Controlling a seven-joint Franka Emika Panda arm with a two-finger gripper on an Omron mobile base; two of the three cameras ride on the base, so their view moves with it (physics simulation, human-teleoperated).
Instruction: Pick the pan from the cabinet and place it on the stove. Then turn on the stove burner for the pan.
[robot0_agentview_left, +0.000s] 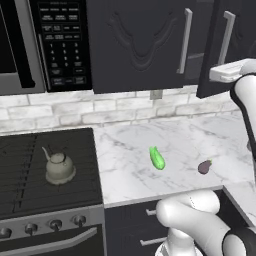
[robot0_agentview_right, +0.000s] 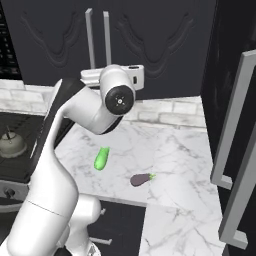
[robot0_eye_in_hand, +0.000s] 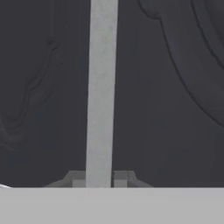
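The cabinet (robot0_agentview_left: 140, 45) is a black wall unit with carved doors and long silver bar handles. My gripper (robot0_eye_in_hand: 99, 179) is shut on the right door's handle (robot0_eye_in_hand: 103, 87), one dark fingertip on each side of the bar. From the left base view the white hand (robot0_agentview_left: 222, 70) sits against that handle (robot0_agentview_left: 228, 30), and this door looks slightly ajar. The right base view shows the hand (robot0_agentview_right: 107, 74) at the same handle (robot0_agentview_right: 106, 35). The pan is hidden. The stove (robot0_agentview_left: 30, 185) lies low at the left, its knobs (robot0_agentview_left: 55, 225) along the silver front.
A pale-grey kettle (robot0_agentview_left: 59, 167) stands on the stove grates. A green vegetable (robot0_agentview_left: 156, 157) and a small eggplant (robot0_agentview_left: 204, 166) lie on the marble counter (robot0_agentview_left: 130, 145). A microwave (robot0_agentview_left: 45, 45) hangs left of the cabinet. A tall dark unit with bar handles (robot0_agentview_right: 235, 150) stands at the right.
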